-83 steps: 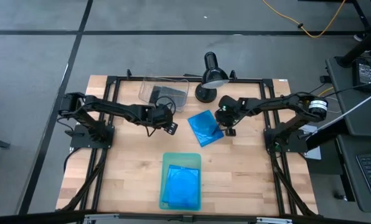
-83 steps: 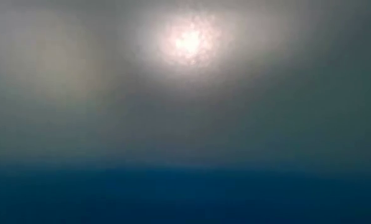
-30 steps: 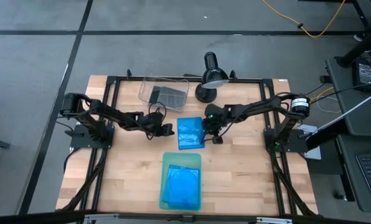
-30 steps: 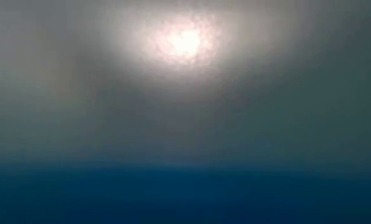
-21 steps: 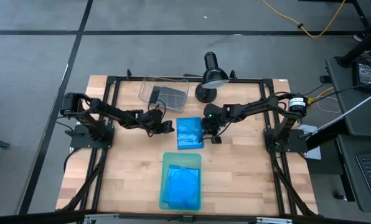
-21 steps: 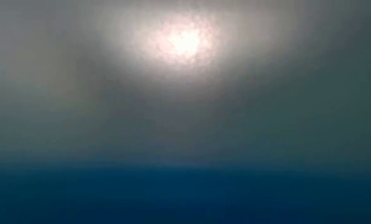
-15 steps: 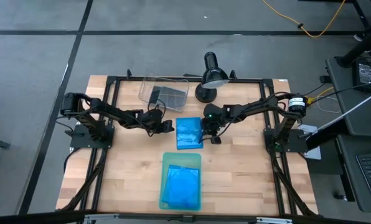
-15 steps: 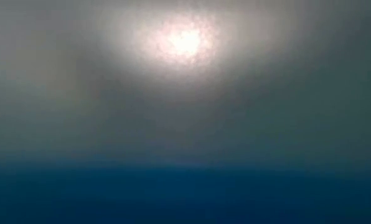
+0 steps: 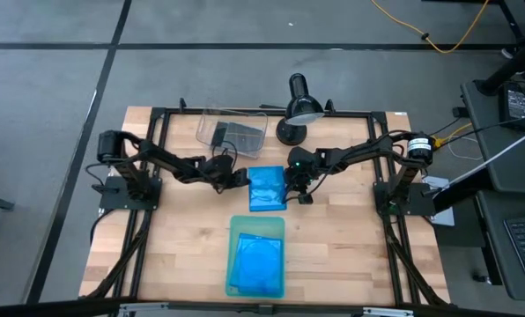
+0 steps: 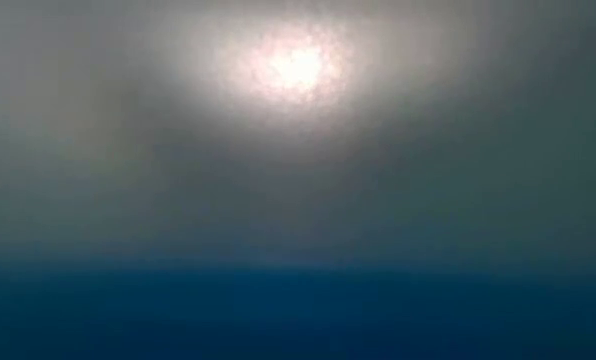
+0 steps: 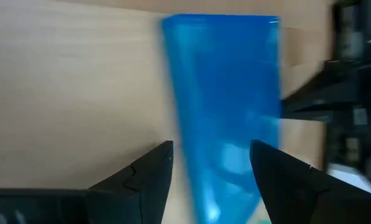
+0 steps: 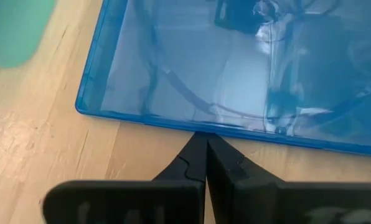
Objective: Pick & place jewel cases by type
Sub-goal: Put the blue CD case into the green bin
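One translucent blue jewel case (image 9: 267, 187) lies flat on the wooden table at its middle. My right gripper (image 9: 289, 187) is shut at the case's right edge. My left gripper (image 9: 243, 180) is open at the case's left edge; in the left wrist view the case (image 11: 223, 93) reaches in between its fingers (image 11: 211, 168). More blue cases (image 9: 255, 260) lie in the pale-green tray (image 9: 233, 264). Dark cases (image 9: 236, 134) lie in the clear bin (image 9: 211, 123). My right gripper touches the blue case's right long edge (image 12: 201, 127) with the tips of its shut fingers (image 12: 205, 146), coming from the table's right side and slanting down. The case lies flat on the table. I cannot tell whether my left gripper touches the case.
A black desk lamp (image 9: 298, 110) stands at the far edge, right of the bin. The green tray's corner shows in the right wrist view (image 12: 11, 31), near the case. A black frame runs around the table. Bare wood lies left and right of the tray.
My left gripper has gone toward the table's right edge, up to the blue case's left edge, staying open. My right gripper and the case have moved toward the table's left edge.
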### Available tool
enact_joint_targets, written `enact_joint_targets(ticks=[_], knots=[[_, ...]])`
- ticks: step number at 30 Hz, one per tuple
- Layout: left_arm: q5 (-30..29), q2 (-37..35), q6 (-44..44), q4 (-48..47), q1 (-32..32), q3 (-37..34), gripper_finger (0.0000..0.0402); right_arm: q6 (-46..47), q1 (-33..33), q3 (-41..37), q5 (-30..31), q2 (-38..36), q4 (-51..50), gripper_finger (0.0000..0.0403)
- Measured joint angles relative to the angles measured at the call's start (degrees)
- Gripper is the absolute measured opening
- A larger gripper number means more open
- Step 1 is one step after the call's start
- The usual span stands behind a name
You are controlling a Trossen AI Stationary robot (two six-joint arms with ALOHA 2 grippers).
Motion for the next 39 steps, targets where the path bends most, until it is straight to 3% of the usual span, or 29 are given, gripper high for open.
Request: enact_joint_targets(ticks=[4,12,39], knots=[[1.22,3.21,-0.96,2.63,-0.02,2.02,0.0205,-0.05,0.0,-0.04,0.0,0.0,0.01,0.0006],[1.87,4.59,3.94,-4.62,0.0,6.85,0.0207,-0.16,0.0,-0.1,-0.15,-0.07,-0.08,0.0006],[1.37,4.86,7.9,-2.18,-0.7,8.17,0.0208,-1.79,-0.04,-0.23,-1.18,-0.17,0.2,0.0006]])
